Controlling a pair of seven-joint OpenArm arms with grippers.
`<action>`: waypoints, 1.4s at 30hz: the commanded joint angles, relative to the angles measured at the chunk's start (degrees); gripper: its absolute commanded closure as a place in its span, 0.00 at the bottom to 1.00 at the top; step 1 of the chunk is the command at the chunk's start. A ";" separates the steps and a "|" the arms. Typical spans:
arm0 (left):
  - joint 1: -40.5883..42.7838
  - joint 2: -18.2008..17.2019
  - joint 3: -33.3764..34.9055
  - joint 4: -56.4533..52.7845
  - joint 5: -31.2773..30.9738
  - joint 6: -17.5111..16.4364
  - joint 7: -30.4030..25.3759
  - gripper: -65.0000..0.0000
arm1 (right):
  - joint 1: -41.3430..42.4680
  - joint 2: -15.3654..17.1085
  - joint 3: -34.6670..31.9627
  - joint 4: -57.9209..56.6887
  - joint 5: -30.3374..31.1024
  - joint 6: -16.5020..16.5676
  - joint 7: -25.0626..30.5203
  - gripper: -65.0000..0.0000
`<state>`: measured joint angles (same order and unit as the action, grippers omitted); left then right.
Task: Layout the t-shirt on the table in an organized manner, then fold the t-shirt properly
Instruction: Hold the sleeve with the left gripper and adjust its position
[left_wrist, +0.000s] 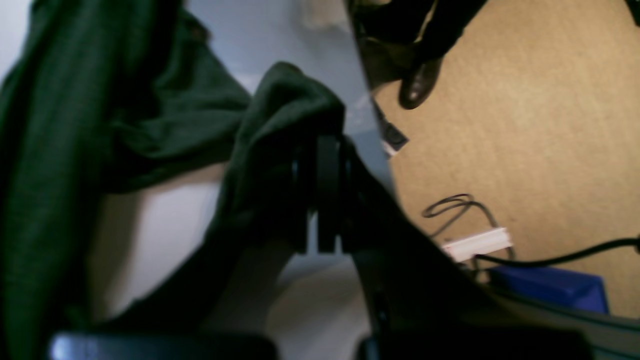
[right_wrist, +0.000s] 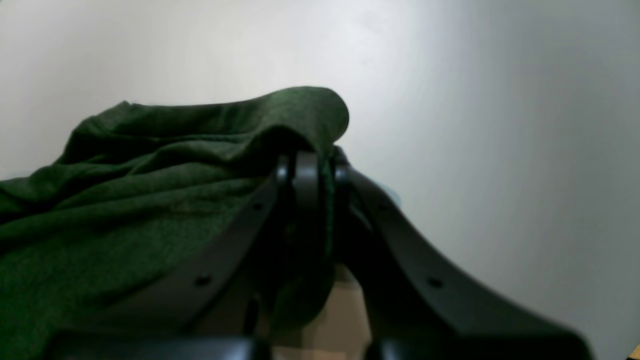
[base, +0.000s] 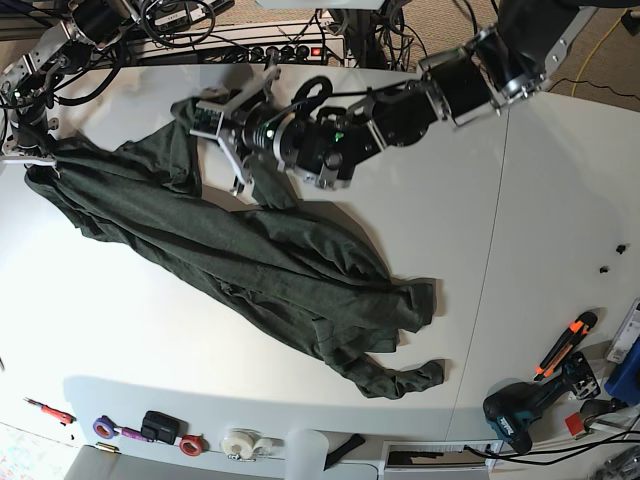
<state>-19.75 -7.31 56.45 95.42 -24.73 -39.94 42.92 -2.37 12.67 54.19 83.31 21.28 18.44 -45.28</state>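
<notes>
The large dark forest-green soft knit t-shirt (base: 270, 260) is lying rumpled in a long diagonal band across the smooth white table (base: 520, 240), while the black left gripper (base: 205, 120) and black right gripper (base: 35, 155) are each pinching a fold of its fabric tight.

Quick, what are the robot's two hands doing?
Left gripper: closed, pinching the t-shirt.
Right gripper: closed, pinching the t-shirt too.

Dark green t-shirt (base: 250, 260), rumpled, stretched diagonally across white table (base: 520, 230), two corners lifted
</notes>
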 joint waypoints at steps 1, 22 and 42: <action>-0.70 0.61 -0.37 1.16 -0.81 -0.06 -0.48 0.98 | 0.50 1.29 0.11 1.01 0.74 0.31 1.86 1.00; -2.54 -1.49 -0.37 1.07 32.54 10.08 -3.56 0.58 | 0.48 1.29 0.11 1.01 0.76 0.31 1.55 1.00; -4.55 -7.89 -0.35 -8.92 37.20 9.97 -14.45 0.58 | 0.48 1.29 0.11 1.01 0.76 0.33 1.14 1.00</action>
<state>-23.42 -15.42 56.38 86.28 12.10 -29.61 27.79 -2.37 12.67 54.19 83.31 21.26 18.44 -45.39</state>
